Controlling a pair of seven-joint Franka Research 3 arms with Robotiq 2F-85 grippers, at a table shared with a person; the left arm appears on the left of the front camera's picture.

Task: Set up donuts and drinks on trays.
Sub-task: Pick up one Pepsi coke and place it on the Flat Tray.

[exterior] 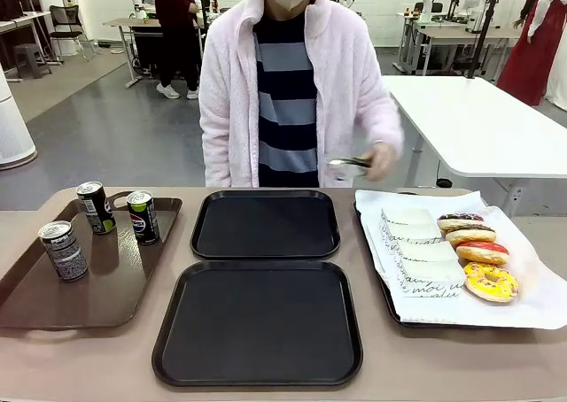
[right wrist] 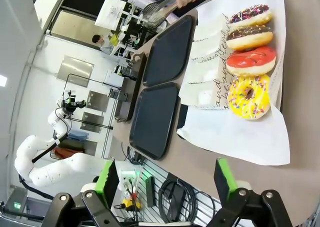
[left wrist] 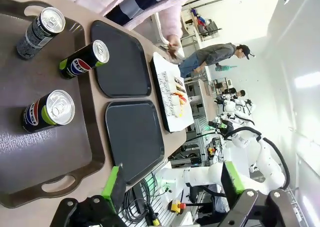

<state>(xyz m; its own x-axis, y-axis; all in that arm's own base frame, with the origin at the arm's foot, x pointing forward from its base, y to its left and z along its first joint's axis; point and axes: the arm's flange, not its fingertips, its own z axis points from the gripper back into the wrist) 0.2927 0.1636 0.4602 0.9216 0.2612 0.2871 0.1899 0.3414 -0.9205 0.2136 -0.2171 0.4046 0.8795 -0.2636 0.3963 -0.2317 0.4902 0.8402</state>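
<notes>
At left edge of desk (exterior: 443,367), with left fingers (left wrist: 113,185) and right fingers (right wrist: 108,180) apart, straddle slim dark silver-topped can (exterior: 64,250) squarely for black square plastic tray (exterior: 257,322).

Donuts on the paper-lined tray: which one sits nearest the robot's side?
The yellow sprinkled donut, at the row's near end; the red-iced donut and chocolate donuts lie beyond it.

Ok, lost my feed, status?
Left end effector, right end effector open, empty. Black trays bare; donuts on paper-lined tray, cans on brown tray. Person's hand with tongs beyond donuts.
</notes>
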